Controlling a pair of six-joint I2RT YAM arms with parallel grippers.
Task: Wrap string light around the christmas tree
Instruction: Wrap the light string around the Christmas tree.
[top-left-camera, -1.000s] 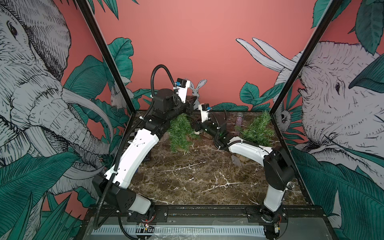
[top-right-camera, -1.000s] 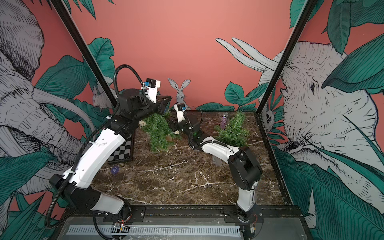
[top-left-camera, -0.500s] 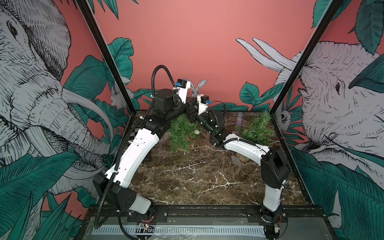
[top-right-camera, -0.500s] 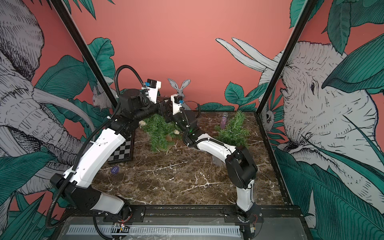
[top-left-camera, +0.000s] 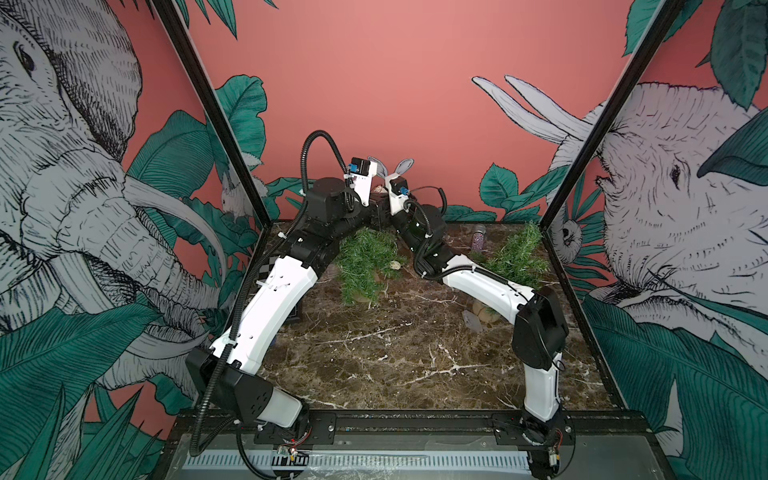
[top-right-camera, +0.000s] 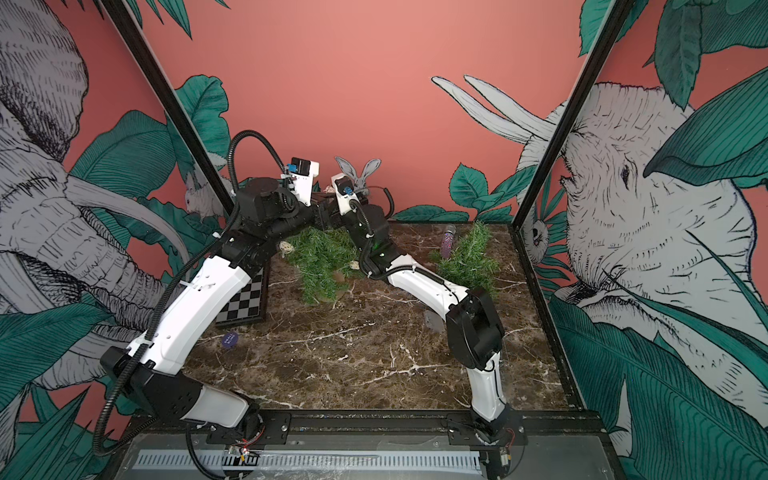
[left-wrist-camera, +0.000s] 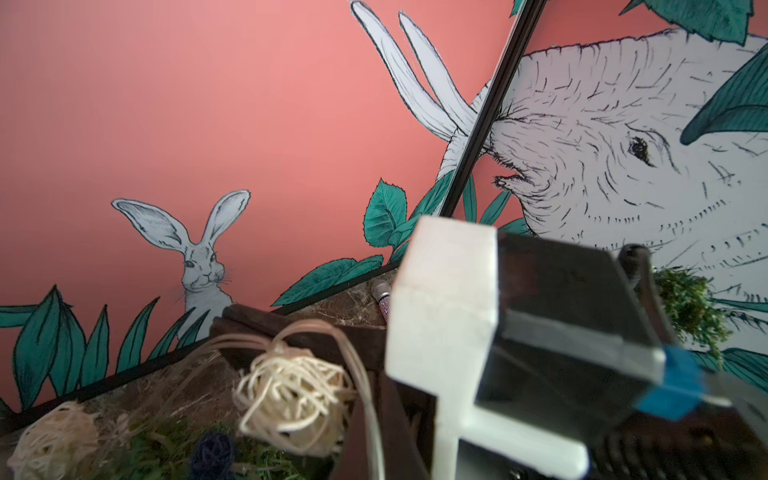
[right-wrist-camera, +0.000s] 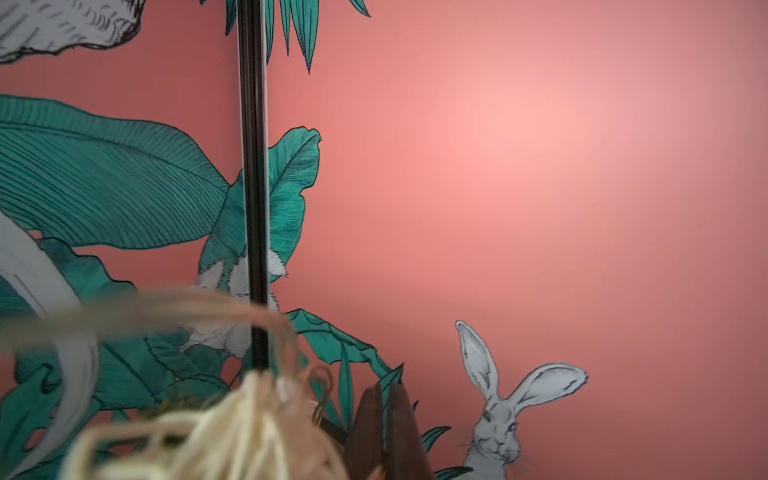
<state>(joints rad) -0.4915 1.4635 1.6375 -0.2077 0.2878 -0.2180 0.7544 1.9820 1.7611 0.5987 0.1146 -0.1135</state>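
The string light, a pale wire with woven balls (left-wrist-camera: 291, 399), lies over the left christmas tree (top-left-camera: 365, 262) (top-right-camera: 320, 262); balls (top-left-camera: 395, 264) (top-right-camera: 286, 247) rest among its branches. Both grippers meet above the tree's far side. In the left wrist view, my left gripper (left-wrist-camera: 382, 436) is shut, with the wire (left-wrist-camera: 368, 399) running down into its brown fingers. Close beside a ball (right-wrist-camera: 232, 436), my right gripper (right-wrist-camera: 384, 399) has its fingers pressed together, a pale bit of wire at their base. In both top views the wrists (top-left-camera: 376, 208) (top-right-camera: 332, 203) hide the fingertips.
A second green tree (top-left-camera: 515, 257) (top-right-camera: 469, 257) stands at the back right, with a purple glitter bottle (top-left-camera: 478, 239) behind it. A checkerboard (top-right-camera: 245, 299) and a purple disc (top-right-camera: 229, 340) lie at the left, a grey card (top-right-camera: 431, 321) under the right arm. The back wall is close behind.
My right arm has risen and swung left from beside the tree to the left gripper above it, and its jaws have closed. The left arm has stayed put.
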